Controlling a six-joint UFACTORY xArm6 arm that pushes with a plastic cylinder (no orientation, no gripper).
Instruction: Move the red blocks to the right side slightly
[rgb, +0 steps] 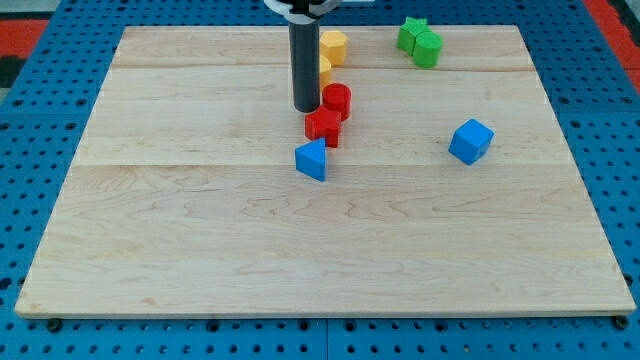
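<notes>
A red cylinder (337, 100) and a red star-shaped block (323, 127) sit together near the top middle of the wooden board (200, 250), the star just below and left of the cylinder. My tip (305, 108) stands just left of the red cylinder and just above the red star, close to or touching both. The rod hides part of a yellow block behind it.
A yellow block (333, 46) lies above the red ones, with another yellow piece (323, 70) partly hidden by the rod. A blue triangular block (312, 160) lies just below the red star. A blue cube (471, 140) is at the right. Two green blocks (420, 41) touch at the top right.
</notes>
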